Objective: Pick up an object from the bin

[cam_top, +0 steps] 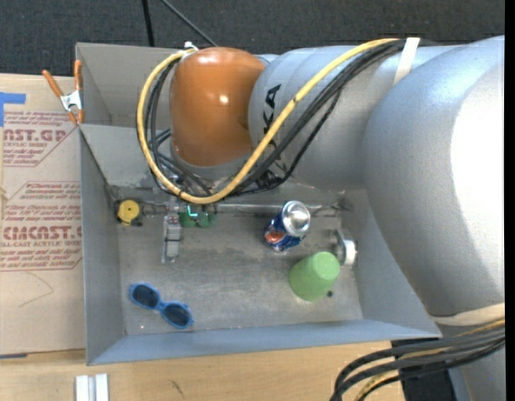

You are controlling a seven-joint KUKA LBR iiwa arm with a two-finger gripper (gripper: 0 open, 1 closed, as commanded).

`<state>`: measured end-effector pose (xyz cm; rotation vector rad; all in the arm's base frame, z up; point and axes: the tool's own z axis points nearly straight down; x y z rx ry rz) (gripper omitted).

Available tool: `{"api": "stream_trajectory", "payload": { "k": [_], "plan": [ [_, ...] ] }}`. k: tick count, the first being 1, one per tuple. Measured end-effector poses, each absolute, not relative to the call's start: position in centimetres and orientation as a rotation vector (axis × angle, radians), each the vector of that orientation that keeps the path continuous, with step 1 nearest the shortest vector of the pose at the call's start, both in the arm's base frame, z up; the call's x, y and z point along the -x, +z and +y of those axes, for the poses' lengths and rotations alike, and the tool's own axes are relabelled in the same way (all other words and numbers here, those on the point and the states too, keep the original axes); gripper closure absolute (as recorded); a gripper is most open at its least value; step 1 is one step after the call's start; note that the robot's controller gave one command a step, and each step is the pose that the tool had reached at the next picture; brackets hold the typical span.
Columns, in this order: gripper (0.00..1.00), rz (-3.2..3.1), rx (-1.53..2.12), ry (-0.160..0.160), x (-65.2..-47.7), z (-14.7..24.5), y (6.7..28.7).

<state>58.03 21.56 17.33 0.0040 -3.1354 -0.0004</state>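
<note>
The pincer (170, 241) hangs below the orange cover (209, 107), low over the left half of the bin (99, 249) near the back wall. How far open it is, I cannot tell. A yellow thing (128, 212) lies just left of it, sunglasses (160, 305) lie nearer the front, and a can (287, 227) and a green cup (314, 276) lie well to its right.

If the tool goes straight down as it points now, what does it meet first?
Probably the bare bin floor: the tool points down at an open patch between the small yellow thing and the drink can. Its height above the floor is unclear.
</note>
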Motion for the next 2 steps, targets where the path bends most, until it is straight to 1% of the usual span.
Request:
{"api": "stream_trajectory", "payload": {
  "k": [1, 2],
  "plan": [
    [0.0, -3.134, -0.055, 0.0, -56.7, 23.0, 6.5],
    [0.0, -3.108, -0.461, -0.001, -49.8, 20.6, 11.3]
  ]
}}
